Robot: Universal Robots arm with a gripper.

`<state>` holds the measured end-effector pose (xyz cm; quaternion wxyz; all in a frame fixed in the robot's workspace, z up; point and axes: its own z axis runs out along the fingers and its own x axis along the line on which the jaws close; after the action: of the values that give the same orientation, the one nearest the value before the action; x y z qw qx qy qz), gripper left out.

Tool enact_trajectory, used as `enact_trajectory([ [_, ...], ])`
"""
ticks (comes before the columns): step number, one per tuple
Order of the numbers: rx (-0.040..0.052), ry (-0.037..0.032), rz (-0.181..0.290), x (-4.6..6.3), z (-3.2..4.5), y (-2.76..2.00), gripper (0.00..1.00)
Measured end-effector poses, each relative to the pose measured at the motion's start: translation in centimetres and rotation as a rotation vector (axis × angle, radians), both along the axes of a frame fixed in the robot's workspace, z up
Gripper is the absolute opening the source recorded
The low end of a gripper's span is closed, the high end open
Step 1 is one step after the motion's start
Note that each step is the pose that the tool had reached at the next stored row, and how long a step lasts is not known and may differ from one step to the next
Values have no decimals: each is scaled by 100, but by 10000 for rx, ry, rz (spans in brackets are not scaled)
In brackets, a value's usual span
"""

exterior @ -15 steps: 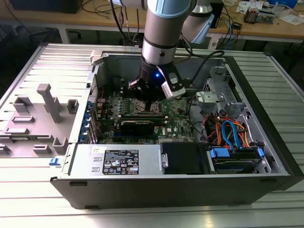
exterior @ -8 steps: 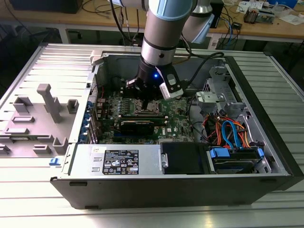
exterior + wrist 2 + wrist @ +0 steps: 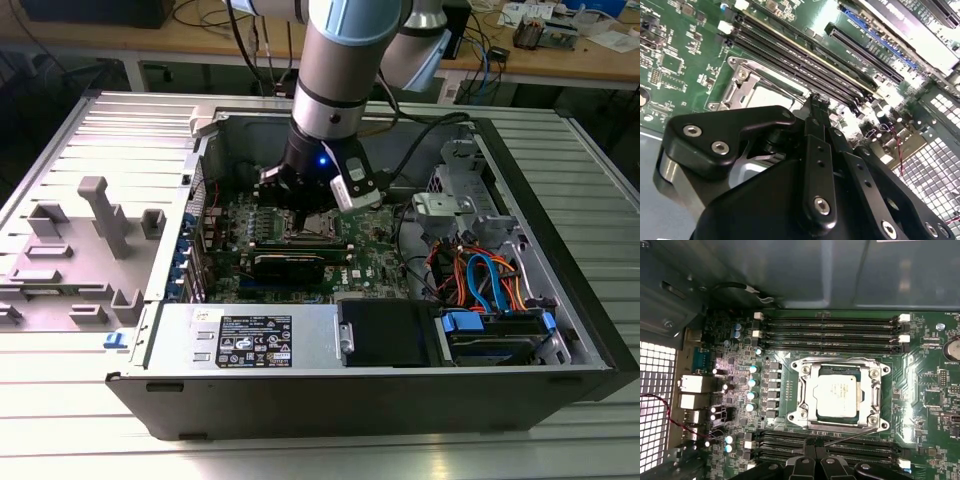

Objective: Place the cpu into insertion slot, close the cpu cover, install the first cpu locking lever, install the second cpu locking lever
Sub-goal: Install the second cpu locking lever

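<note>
The cpu (image 3: pixel 836 396), a square chip with a silver top, lies in the insertion slot (image 3: pixel 879 424) on the green board. The cpu cover (image 3: pixel 805 390) lies flat around it, its window framing the chip. One thin wire locking lever (image 3: pixel 855 436) slants up off the socket's edge, and its free end reaches my gripper (image 3: pixel 814 454). The fingers are together at that edge; I cannot tell whether they clamp the wire. Another wire lever (image 3: pixel 840 360) lies flat along the opposite side. In the second wrist view my gripper (image 3: pixel 817 102) points down at the cover (image 3: pixel 740 87). In the exterior view my gripper (image 3: pixel 308 208) hangs over the socket (image 3: pixel 320 226).
Long black memory slots (image 3: pixel 830 327) flank the socket on two sides. The board sits inside an open computer case (image 3: pixel 520 380) with a black power unit (image 3: pixel 385 335), coloured cables (image 3: pixel 485 280) and drive bay at the exterior view's right. Grey fixtures (image 3: pixel 105 215) stand on the table at its left.
</note>
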<state>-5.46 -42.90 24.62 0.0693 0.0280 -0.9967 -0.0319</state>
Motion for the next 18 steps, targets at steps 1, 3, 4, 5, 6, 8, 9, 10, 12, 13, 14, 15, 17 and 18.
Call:
enact_trajectory([
  [1, 7, 12, 1, -3, -5, -6, 11],
  [3, 15, 37, 0, -6, -17, -18, 11],
  [4, 22, 47, 0, -8, -23, -22, 11],
  [5, 45, 60, -1, -13, -26, -29, 11],
  [6, 71, 68, 0, -19, -29, -35, 11],
  [8, 119, 81, 2, -25, -42, -41, 11],
  [9, 134, 86, 2, -28, -52, -44, 11],
  [10, 147, 89, 1, -30, -60, -45, 11],
  [12, 190, 92, 1, -36, -81, -46, 11],
  [13, 208, 92, 1, -38, -86, -46, 11],
  [14, 223, 92, 1, -38, -88, -45, 11],
  [15, 228, 92, 2, -38, -88, -45, 11],
  [17, 230, 92, 1, -39, -88, -46, 11],
  [18, 231, 92, 1, -39, -88, -46, 11],
])
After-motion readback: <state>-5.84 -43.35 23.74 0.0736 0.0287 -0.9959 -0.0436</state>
